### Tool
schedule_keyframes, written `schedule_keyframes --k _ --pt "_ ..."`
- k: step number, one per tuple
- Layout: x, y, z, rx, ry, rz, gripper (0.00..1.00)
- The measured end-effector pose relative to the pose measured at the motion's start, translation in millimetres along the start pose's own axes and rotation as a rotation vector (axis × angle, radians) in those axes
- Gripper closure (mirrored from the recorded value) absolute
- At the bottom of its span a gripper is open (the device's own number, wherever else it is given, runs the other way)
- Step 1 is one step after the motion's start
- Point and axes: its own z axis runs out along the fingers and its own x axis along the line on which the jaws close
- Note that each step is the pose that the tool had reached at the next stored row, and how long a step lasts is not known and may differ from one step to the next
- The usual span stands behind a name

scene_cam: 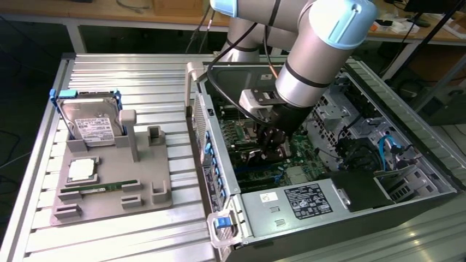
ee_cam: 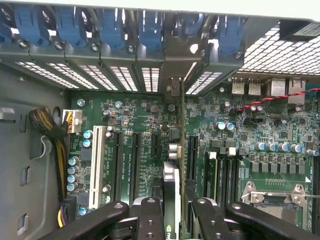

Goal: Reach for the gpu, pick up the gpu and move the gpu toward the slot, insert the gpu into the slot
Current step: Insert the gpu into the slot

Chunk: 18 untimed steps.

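Wrist view: tool (ee_cam: 173,202) clamped narrow on the gpu (ee_cam: 171,175), with the card edge-on and upright over the motherboard (ee_cam: 140,115) and the slot hidden under its lower edge. Likely risk: a slight tilt or sideways offset puts the card edge beside the slot or onto a neighbouring black socket (ee_cam: 190,160), so it jams or slips in the grip. Exterior view adds the arm reaching into the case (scene_cam: 437,180) and the hard drive (scene_cam: 91,123) on the tabletop (scene_cam: 131,71); wrist view gives row alignment.

Ribbed aluminium tabletop (scene_cam: 131,71), wooden workbench (scene_cam: 109,11) behind it, dark floor (scene_cam: 15,109) alongside, bright light
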Motion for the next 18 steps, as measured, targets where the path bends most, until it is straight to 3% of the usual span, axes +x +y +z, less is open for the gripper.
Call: schedule_keyframes --k 18 --pt "-0.1 -0.1 -1.1 0.0008 -0.0016 0.003 0.73"
